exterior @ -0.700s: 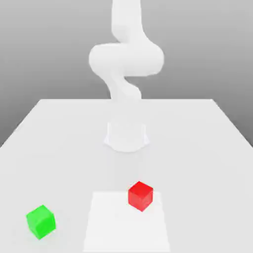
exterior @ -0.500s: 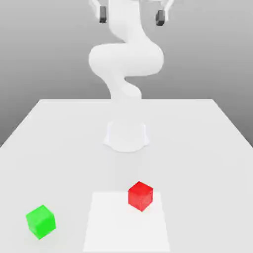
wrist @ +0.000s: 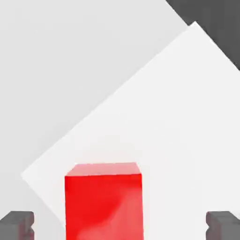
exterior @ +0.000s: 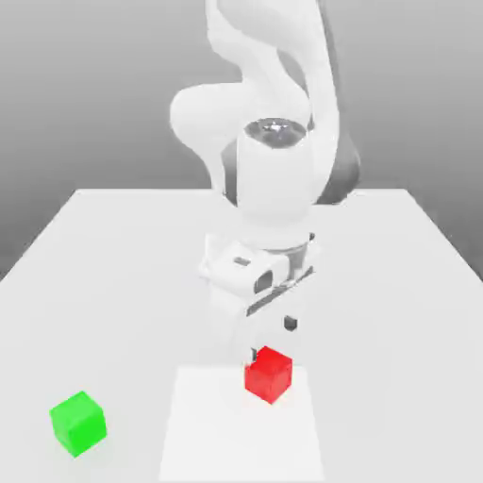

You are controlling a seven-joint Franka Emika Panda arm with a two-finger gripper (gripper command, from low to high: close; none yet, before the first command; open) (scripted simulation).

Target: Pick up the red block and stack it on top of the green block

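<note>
The red block sits on the table at the far edge of a lighter white square patch. My gripper hangs open just above and behind it, one dark fingertip on each side. In the hand view the red block lies between the two spread fingertips, touching neither. The green block rests alone on the table near the front at the exterior view's left, well away from the gripper.
The white table stretches wide around both blocks. My arm's body leans forward over the middle of the table, above the red block.
The arm has swung down from high up, bringing the open gripper from the top of the view to just above the red block. Neither block has moved.
</note>
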